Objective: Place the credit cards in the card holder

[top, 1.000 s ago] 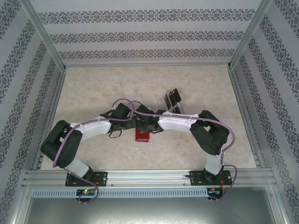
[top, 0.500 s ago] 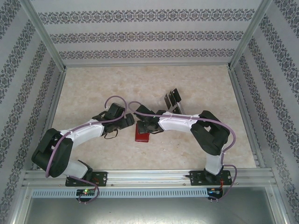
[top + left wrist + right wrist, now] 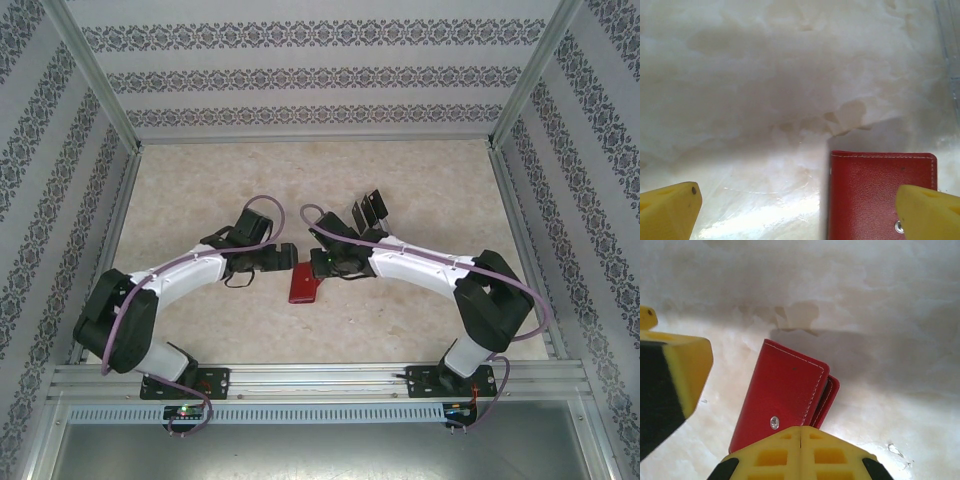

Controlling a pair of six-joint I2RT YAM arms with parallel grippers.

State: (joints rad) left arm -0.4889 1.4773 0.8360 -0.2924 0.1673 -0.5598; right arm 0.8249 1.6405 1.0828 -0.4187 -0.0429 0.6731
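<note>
At table centre: small red leather-like folding card holder (image 3: pixel 303 287), closed and lying flat on the pale, marbled, slightly glossy table (image 3: pixel 200 190).
Card holder surface: fine grain, white stitching along the flap edge, rounded corners, and a small metal snap (image 3: pixel 774 422). The right wrist view shows layered folds along one long side.
Cards: thin dark rectangular credit cards (image 3: pixel 368 211) stand tilted beyond the card holder, toward the far right and apart from it. Their number and what props them are hard to make out from above.
Left arm: left gripper (image 3: pixel 800 212) has blocky yellow fingers and its jaws are spread wide, holding nothing. One finger is over the card holder's snap corner, the other over bare table.
Right arm: right gripper (image 3: pixel 800 440) has yellow fingers with square recesses and its jaws are pressed together with nothing between them. It sits over the card holder's near end; I cannot tell whether it touches.
Hidden: the card holder's near end is covered by the fingers in the right wrist view and cut off by the frame in the left wrist view.
Frame edge: a clear plastic strip (image 3: pixel 951 55) is cut off at the upper right.
Open room: bare table lies to the left and far side, and patterned walls (image 3: pixel 320 75) close it in.
</note>
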